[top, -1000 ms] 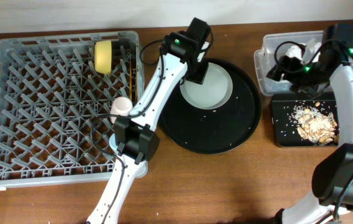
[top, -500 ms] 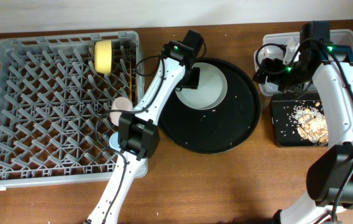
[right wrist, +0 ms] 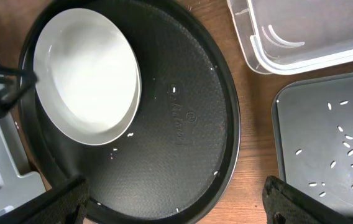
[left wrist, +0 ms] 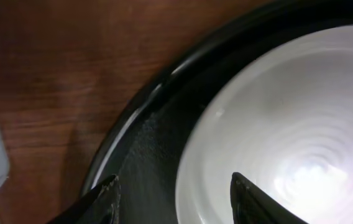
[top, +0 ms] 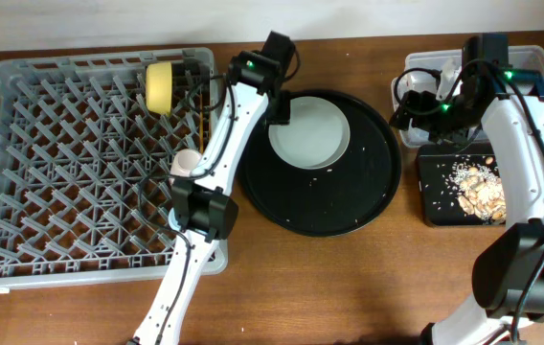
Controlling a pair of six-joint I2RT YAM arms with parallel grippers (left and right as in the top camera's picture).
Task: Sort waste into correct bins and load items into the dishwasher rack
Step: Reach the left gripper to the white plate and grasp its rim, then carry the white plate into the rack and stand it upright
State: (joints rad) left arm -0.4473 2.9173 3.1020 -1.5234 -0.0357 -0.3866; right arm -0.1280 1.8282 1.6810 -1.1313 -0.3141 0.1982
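The white plate (top: 315, 134) lies on the left part of the round black tray (top: 349, 206). My left gripper (top: 277, 105) is open over the plate's left rim; in the left wrist view (left wrist: 175, 186) one finger is over the plate (left wrist: 288, 124) and the other over the tray (left wrist: 145, 143). My right gripper (top: 411, 107) is open and empty beside the clear tub (top: 531, 62), which holds the white napkin (top: 452, 73). Beige leftovers (top: 478, 187) lie in the shallow black tray (top: 435, 206). The yellow bowl (top: 162, 86) and pink cup (top: 186, 161) stand in the grey rack (top: 61, 163).
Brown chopsticks (top: 202, 110) lie along the rack's right side. A bit of the blue cup (top: 174, 218) shows beside the left arm. The right wrist view shows the plate (right wrist: 86, 74), round tray (right wrist: 183, 124), tub corner (right wrist: 301, 37) and black tray with rice grains (right wrist: 313, 143).
My left gripper has moved left, from over the plate's left part to its left rim. My right gripper swung left from over the tub, then held still.
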